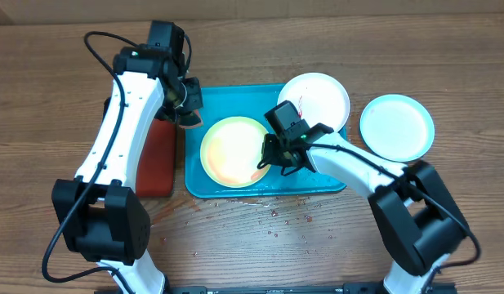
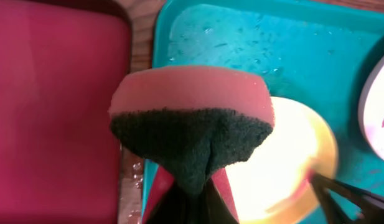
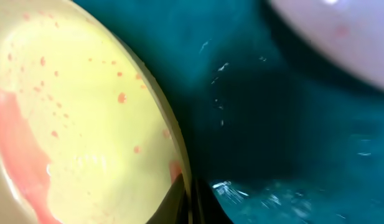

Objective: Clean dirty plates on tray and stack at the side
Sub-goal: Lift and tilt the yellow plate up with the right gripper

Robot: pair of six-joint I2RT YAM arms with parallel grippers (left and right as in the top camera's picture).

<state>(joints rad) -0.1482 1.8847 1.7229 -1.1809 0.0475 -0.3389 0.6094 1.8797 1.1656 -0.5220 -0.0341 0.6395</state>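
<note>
Your left claw [image 2: 192, 198] grips the sponge [image 2: 192, 118] at 10 o'clock over the tray [image 1: 235, 100]. Your right claw [image 1: 276, 153] pinches the yellow-green plate [image 1: 231, 151] at its 3 o'clock rim.

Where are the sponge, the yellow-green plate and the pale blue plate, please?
sponge [image 2: 192, 87]: left wrist view, pink foam top.
yellow-green plate [image 1: 231, 151]: overhead view, its centre.
pale blue plate [image 1: 397, 126]: overhead view, its centre.

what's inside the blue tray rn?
The yellow-green plate, smeared red, plus water droplets; the white plate overlaps one corner of the tray. Whatever lies under the plates is hidden.
</note>
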